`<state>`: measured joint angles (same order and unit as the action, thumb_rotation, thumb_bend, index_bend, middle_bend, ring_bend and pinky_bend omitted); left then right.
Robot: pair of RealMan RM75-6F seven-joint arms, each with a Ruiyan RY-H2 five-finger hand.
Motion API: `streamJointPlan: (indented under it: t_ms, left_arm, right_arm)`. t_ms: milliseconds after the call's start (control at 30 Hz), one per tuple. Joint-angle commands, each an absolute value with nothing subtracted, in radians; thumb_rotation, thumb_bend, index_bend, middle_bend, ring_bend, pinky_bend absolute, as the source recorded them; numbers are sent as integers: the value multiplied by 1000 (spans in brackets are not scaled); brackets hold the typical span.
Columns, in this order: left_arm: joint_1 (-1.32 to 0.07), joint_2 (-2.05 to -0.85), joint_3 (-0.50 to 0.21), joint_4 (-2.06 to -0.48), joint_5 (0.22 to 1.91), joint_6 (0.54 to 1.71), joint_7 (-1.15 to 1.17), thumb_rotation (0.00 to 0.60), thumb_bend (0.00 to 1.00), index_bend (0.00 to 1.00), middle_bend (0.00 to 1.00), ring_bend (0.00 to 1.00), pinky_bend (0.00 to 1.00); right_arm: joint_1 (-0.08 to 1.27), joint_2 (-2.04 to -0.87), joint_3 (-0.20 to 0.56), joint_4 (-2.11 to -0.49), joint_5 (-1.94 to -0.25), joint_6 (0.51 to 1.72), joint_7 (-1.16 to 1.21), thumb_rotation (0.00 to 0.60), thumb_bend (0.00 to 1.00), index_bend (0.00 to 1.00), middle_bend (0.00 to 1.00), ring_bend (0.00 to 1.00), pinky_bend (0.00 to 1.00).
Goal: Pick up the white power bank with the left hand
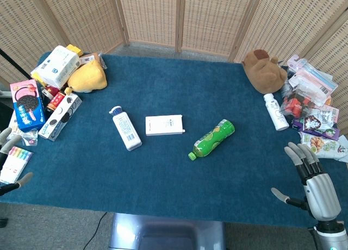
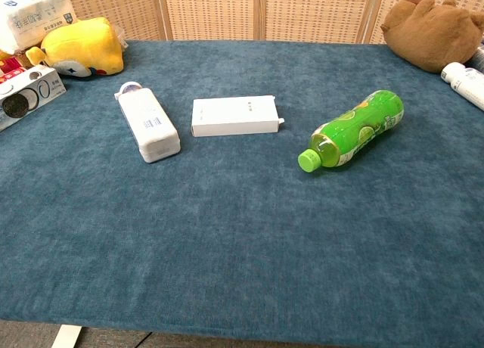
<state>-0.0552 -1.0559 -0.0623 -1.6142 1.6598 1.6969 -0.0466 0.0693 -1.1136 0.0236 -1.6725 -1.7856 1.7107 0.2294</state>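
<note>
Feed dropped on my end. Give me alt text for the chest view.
A white power bank lies flat mid-table on blue cloth, between a white pump bottle lying to its left and a green bottle on its side to its right. Neither hand shows in this view.

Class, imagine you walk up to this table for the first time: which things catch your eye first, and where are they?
The bright green bottle lies on its side right of centre on the blue table. Left of it lie the white power bank and a white bottle. A yellow plush toy sits at the far left corner, a brown plush toy at the far right, and the right hand hovers open at the near right edge.
</note>
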Motion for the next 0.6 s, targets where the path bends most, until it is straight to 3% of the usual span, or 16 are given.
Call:
streamJointPlan:
  t_ms: [33,300,433,600]
  left_arm:
    - [-55,-1056,-60,-1611,1662,1696,-49,600,0,151,0,0,0]
    - [-99,-1067,-57,-1555,1671,1625,-55,600,0,152,0,0,0]
    - [-194,-1078,-66,-1490,1710,1512,-24,600,0,139,0,0,0]
    - [-328,-1111,-96,-1426,1712,1341,56,600,0,34,0,0,0]
  right_arm:
    - [69,-1112,23,-1675,-1787,1710,230,600,88,0,0,0,0]
    - [67,-1110,24,-1679,-1786,1715,232,600,87,0,0,0,0]
    - [69,-1110,26,-1676,-1770,1703,233,600,87,0,0,0,0]
    - [70,-1107,30,-1680,-1763,1705,244,600,88,0,0,0,0]
